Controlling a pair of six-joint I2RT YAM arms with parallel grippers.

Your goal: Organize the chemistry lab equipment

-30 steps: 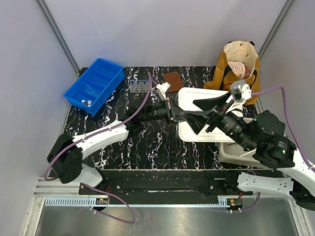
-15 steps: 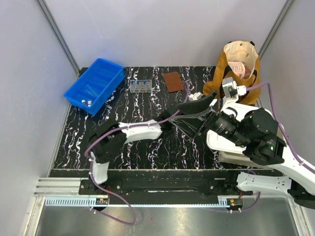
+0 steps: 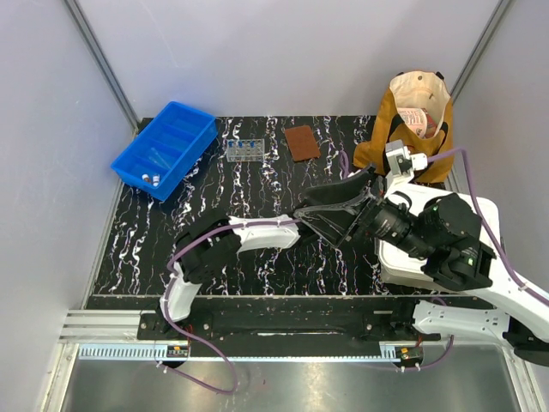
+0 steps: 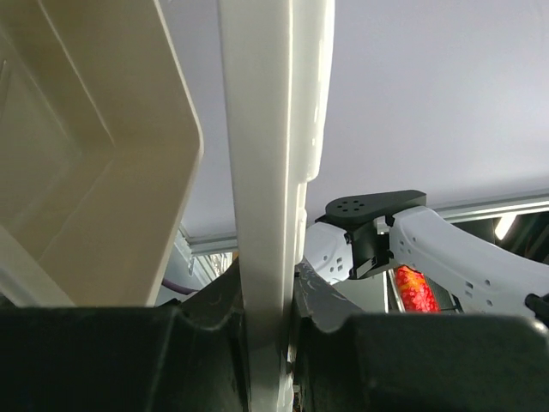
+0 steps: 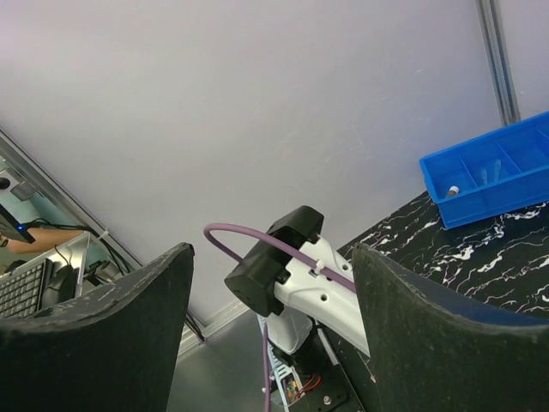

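As the left arm (image 3: 257, 232) reached further to the right over the table (image 3: 214, 257), the white tray (image 3: 485, 215) went along. A second ago the tray sat mid-table. Now it showed on the right side, largely under the right arm (image 3: 446, 240). In the left wrist view, the left gripper (image 4: 266, 326) was clamped tight on the tray's rim. The rim ran straight up between the dark fingers (image 4: 197, 343), edge-on to the camera. From above the grip itself was hidden behind the right arm's black hardware.

The right gripper (image 5: 270, 257) was spread wide and held nothing. It was aimed up toward the wall and across at the blue bin (image 5: 493, 176).

The lab gear had not moved in that second. The tube rack (image 3: 244, 151) with its blue-capped tubes (image 3: 243, 144) stood at the far side of the table. It sat between the blue bin and the brown pad (image 3: 301, 142). Two white-capped vials (image 3: 150, 178) lay in the bin's near corner. The tote bag (image 3: 416, 120) sat at the far right.

So the change read as tray handling, probably repositioning the tray to receive items. The sorting itself looked barely started. The two arms were crowded close, and a collision seemed the main risk.
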